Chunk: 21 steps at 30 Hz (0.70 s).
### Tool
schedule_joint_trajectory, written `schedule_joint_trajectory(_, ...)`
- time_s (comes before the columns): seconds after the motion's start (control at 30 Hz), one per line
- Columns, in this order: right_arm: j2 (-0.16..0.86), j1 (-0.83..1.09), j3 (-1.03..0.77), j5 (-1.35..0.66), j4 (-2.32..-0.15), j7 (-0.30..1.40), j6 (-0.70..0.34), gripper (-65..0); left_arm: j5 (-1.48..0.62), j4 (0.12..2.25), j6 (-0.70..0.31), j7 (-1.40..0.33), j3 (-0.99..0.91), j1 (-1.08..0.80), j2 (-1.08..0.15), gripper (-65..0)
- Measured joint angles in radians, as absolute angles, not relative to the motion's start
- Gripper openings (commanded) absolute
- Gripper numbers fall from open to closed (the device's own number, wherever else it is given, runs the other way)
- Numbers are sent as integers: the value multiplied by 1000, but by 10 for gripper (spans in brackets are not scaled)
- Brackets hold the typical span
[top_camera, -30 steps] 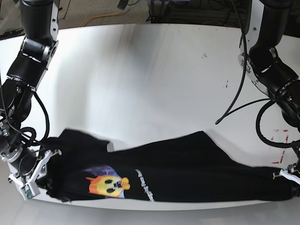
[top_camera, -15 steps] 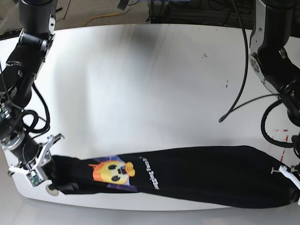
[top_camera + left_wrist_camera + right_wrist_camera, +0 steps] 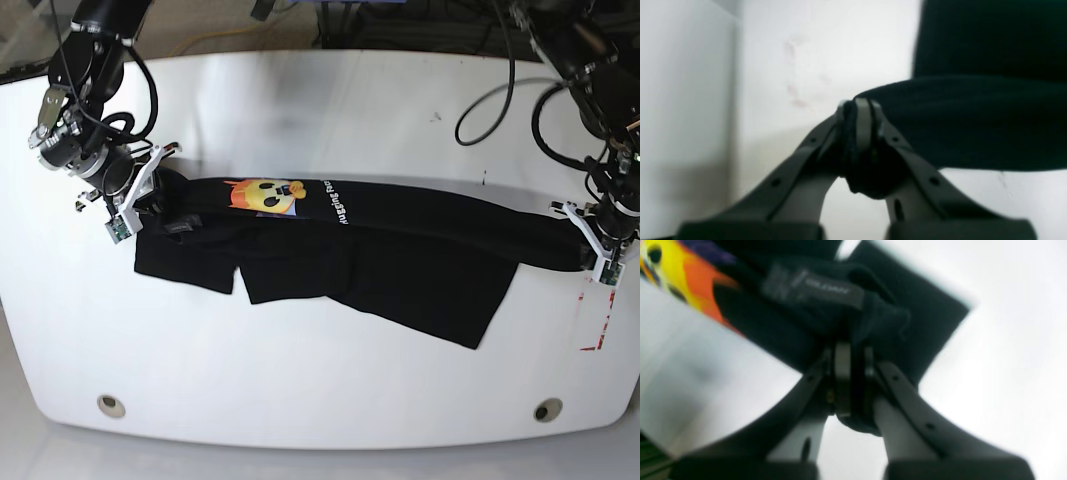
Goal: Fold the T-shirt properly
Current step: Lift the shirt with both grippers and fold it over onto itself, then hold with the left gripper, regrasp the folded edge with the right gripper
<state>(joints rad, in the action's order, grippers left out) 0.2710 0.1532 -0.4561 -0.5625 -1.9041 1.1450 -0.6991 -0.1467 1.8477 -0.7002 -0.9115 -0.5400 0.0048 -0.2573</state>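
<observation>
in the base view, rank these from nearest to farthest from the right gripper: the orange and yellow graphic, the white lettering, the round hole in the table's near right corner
1. Orange and yellow graphic on the black T-shirt, just beside the right gripper at the view's left.
2. White lettering, next along the shirt's top edge.
3. Round hole in the white table, far across at the near right corner.

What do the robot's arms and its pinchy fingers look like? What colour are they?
Both arms are black and chunky, with round joints and black cables looping beside them. The left gripper and the right gripper are white and grey, and the right one has a small green part at its end. Up close, the fingers are long grey prongs with small round holes, narrowing to pale tips.
</observation>
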Motion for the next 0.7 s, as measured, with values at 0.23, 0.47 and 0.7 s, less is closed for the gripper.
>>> schedule_joint_trajectory(0.23,191,305,-501,-558,-1911,1145,-699,-349,-149,1762,-704,-825,-543,-119,-261,-650)
schedule_joint_trajectory(0.47,173,409,-523,-557,-1918,1146,-697,-265,-142,1688,-704,-792,-542,-166,-259,-650)
schedule_joint_trajectory(0.7,179,410,-523,-576,-1961,1145,-697,-265,-142,1681,-700,-787,-539,-172,-275,-650)
